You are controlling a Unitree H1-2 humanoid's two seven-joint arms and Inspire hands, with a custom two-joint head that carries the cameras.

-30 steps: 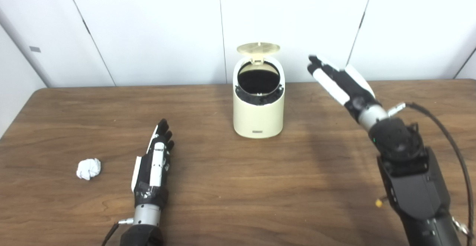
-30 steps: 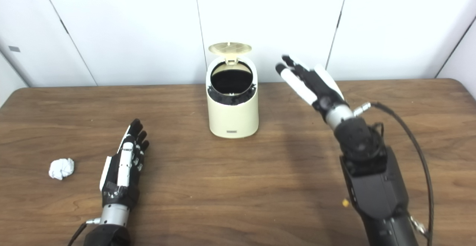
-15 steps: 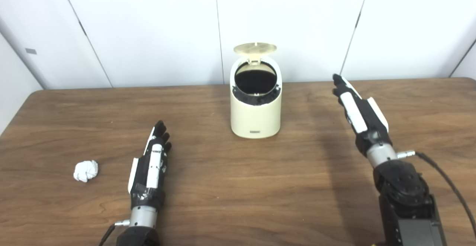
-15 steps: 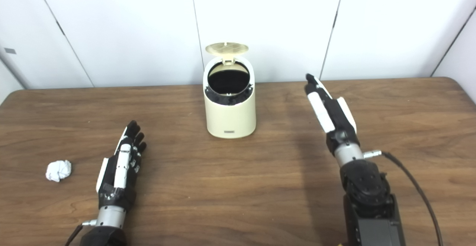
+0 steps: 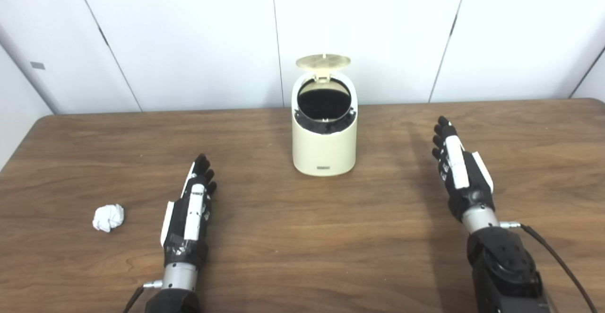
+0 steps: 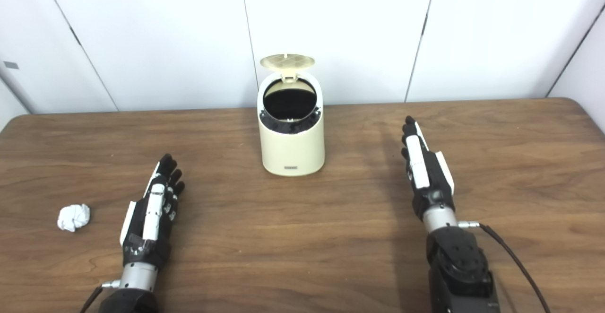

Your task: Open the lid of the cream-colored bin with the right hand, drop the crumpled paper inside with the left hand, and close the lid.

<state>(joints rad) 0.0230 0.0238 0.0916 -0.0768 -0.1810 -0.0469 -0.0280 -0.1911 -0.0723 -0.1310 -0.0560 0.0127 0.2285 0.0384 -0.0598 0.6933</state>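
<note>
A small dark label (image 5: 324,167) is seen low on the front of the cream-colored bin (image 5: 324,147), but its writing is too small to be read. The bin is stood on the wooden table (image 5: 302,237) toward twelve o'clock, near the far edge, with its lid (image 5: 323,61) tipped up at the back and the dark inside laid open. The crumpled paper (image 5: 108,217) is found toward nine o'clock on the table, just to the left of the left hand (image 5: 189,211) and apart from it. That hand is held upright on its edge above the wood, fingers stretched toward twelve o'clock and only slightly spread, with nothing held. The right hand (image 5: 461,173) is placed toward three o'clock, well apart from the bin, likewise extended with straight fingers pointed toward twelve o'clock, and nothing is grasped by it.
</note>
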